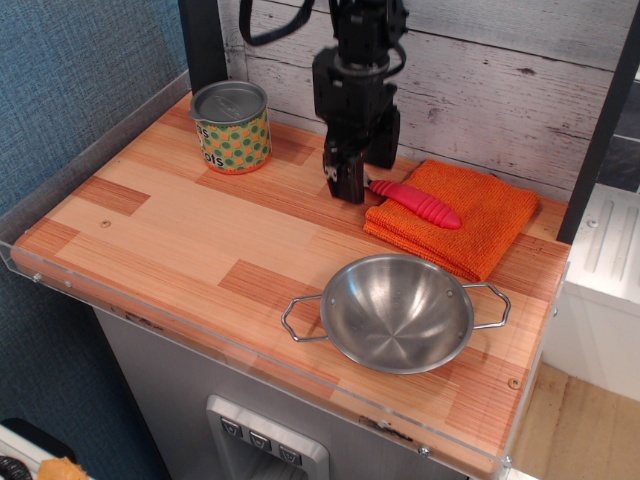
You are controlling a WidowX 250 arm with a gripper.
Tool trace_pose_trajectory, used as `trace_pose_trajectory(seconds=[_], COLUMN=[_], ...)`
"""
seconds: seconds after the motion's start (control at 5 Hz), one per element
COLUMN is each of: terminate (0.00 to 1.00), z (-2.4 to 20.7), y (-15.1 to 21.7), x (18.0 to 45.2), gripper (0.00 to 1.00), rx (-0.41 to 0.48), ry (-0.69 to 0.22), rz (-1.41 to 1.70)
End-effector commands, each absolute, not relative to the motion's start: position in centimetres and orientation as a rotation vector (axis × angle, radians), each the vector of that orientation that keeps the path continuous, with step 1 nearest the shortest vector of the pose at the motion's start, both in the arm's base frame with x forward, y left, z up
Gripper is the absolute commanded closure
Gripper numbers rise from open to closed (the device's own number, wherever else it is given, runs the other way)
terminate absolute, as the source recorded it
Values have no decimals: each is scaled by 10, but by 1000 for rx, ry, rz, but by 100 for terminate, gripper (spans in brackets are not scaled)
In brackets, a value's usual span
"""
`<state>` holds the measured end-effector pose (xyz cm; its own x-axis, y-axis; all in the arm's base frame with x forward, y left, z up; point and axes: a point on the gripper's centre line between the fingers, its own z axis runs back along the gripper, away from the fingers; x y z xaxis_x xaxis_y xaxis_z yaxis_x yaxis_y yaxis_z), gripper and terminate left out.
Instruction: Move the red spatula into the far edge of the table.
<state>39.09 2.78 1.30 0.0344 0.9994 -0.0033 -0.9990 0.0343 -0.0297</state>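
The red spatula (418, 205) lies with its handle on the orange cloth (455, 215), near the table's (150, 230) far edge. The gripper (347, 185) covers its metal end; can't tell if the jaws pinch it. The tin can's (232, 127) label isn't really readable.

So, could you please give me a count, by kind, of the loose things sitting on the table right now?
Cans: 1, the dotted can
Cloths: 1, the orange cloth
Utensils: 1, the red spatula, its handle lying on the cloth
Bowls: 1, the metal bowl
Total: 4
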Motion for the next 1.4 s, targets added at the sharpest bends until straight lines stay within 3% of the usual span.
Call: trace_pose_trajectory(seconds=[0.0,0.2,0.4,0.8,1.2], terminate=[0,0,0,0,0], z=[23,20,19,31,65], y=[26,26,26,27,29], x=[382,381,381,380,376], gripper=[0,0,100,100,100], rx=[-72,-86,-81,-111,-159], ry=[-48,-36,-45,-63,-107], rz=[1536,1530,1529,1525,1513])
